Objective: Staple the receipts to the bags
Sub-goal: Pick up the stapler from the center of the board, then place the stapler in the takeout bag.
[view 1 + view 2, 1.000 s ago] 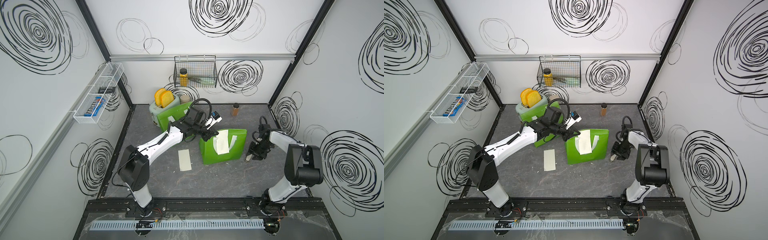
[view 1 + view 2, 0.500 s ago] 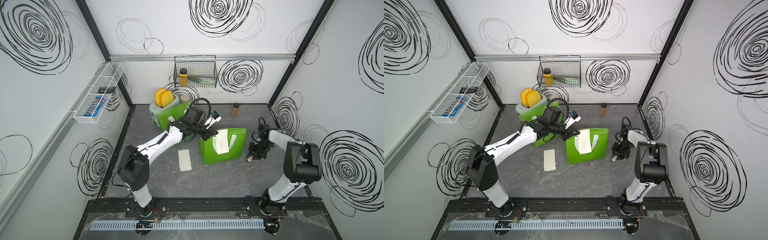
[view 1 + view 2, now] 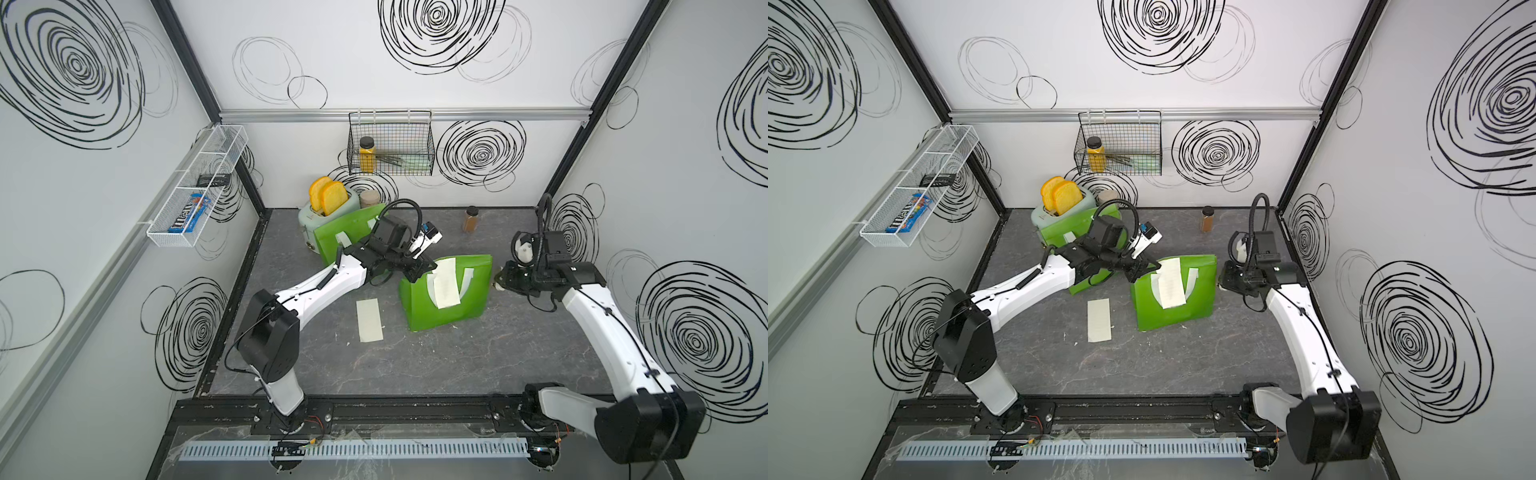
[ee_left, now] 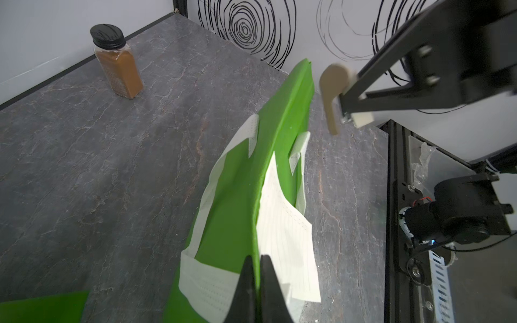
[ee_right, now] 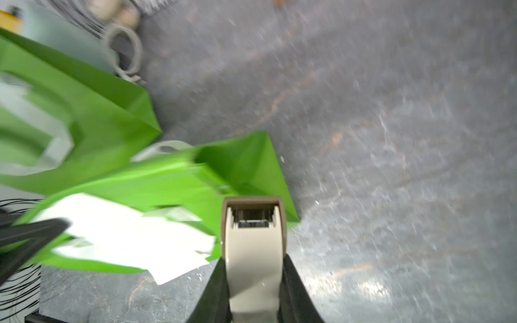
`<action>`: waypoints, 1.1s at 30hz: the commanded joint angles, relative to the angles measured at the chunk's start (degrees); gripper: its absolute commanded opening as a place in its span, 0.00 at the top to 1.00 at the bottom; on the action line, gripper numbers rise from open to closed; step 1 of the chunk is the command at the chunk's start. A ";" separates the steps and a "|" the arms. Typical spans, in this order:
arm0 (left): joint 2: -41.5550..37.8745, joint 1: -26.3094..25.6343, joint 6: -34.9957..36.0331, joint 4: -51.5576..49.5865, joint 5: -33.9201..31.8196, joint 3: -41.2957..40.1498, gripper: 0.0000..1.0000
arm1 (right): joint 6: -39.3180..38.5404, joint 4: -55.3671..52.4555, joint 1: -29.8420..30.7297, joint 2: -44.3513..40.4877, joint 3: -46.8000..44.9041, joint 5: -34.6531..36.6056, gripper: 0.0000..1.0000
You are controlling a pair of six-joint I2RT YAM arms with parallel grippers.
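Claw of left arm (image 4: 256, 279) is closed tight on top edge of the front bag (image 3: 457, 307) with a receipt (image 3: 445, 284); right claw (image 5: 254, 265) grips a stapler (image 4: 331, 89) beside it.

Both top views are bright and sharp, with soft light and faint shadows on the grey floor (image 3: 415, 365). The walls (image 3: 353, 62) bend near the edges. The right wrist view is smeared: the green bag (image 5: 173, 181) is blurry and the floor shines white. The left wrist view is clear.
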 commanded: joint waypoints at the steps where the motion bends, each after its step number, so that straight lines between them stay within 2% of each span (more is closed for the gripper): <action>1: -1.42 -0.98 -2.09 1.41 -3.62 -1.10 1.00 | -1.06 8.27 5.55 -5.42 1.93 6.13 0.82; 9: -2.93 -2.17 -3.95 2.13 -4.75 -1.83 1.00 | -2.77 19.31 25.32 -3.22 2.40 22.60 0.84; 13: -3.21 -2.49 -4.06 1.92 -4.48 -1.96 1.00 | -5.21 27.04 29.92 -1.35 -0.89 26.94 0.85; 22: -3.42 -2.58 -4.55 1.79 -3.86 -1.92 1.00 | -5.37 38.02 29.95 -0.99 -8.87 30.54 0.84; 33: -3.38 -2.49 -4.50 1.69 -3.17 -1.74 1.00 | -3.95 39.71 26.51 1.07 -11.39 27.32 0.84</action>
